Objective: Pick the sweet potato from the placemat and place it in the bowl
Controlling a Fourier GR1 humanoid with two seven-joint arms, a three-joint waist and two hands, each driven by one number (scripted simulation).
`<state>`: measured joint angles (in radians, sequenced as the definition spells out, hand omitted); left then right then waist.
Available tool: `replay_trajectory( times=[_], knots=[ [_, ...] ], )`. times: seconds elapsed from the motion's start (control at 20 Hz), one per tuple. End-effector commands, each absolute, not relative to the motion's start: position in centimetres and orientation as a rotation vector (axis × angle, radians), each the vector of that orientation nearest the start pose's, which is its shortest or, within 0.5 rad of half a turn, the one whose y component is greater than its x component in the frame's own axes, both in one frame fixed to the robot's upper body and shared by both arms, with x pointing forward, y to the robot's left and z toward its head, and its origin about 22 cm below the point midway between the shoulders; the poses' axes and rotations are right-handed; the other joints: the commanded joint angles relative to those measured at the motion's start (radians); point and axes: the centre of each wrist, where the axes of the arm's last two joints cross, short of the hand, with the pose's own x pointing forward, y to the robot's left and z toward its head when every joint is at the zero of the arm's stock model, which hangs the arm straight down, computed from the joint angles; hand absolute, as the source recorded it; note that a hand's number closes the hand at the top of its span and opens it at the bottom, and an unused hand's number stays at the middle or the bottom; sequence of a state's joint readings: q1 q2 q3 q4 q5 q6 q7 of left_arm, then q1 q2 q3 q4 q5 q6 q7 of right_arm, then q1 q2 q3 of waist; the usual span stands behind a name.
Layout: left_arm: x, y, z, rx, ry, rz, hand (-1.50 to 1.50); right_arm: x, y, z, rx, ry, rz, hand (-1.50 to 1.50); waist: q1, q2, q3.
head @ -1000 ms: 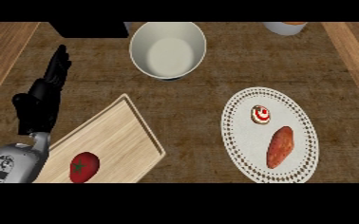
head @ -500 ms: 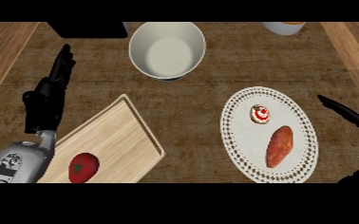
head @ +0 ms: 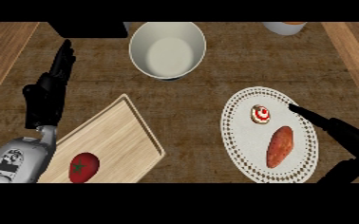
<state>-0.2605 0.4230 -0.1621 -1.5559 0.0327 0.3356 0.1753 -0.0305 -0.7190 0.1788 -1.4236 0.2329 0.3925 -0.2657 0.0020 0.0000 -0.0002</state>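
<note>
An orange-brown sweet potato lies on the white lacy placemat at the right, below a small red-and-white round item. The white bowl stands at the top centre, with nothing inside. My right hand comes in from the right edge, open, its straight fingers stretched over the placemat's right rim just beside the sweet potato, not touching it. My left hand rests open at the left edge, fingers up.
A wooden cutting board lies at the lower left with a red tomato on it. A dark box sits at the top left, and a white cup at the top right.
My right hand has entered from the right edge and moved left over the placemat's rim towards the sweet potato. The left hand has drifted slightly.
</note>
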Motion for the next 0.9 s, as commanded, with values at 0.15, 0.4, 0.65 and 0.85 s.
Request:
replay_trajectory(
  times=[0.15,0.4,0.65,0.85],
  knots=[
    [28.8,25.0,8.1,0.39,-1.644,-0.17,0.0,25.5,-36.6,1.1,-0.214,-1.222,1.146,-1.5,0.001,0.0,0.001],
    [27.9,26.4,9.2,0.402,-1.626,-0.179,0.0,26.6,-35.5,0.1,-0.189,-1.222,1.142,-1.5,0.003,0.0,0.001],
    [28.7,26.6,7.7,0.389,-1.642,-0.163,0.0,27.0,-32.5,-1.8,-0.177,-1.228,1.152,-1.5,0.0,0.0,0.0],
    [28.7,27.5,8.0,0.399,-1.659,-0.182,0.0,25.9,-33.4,-3.8,-0.163,-1.245,1.153,-1.5,0.0,0.0,0.0]
  ],
)
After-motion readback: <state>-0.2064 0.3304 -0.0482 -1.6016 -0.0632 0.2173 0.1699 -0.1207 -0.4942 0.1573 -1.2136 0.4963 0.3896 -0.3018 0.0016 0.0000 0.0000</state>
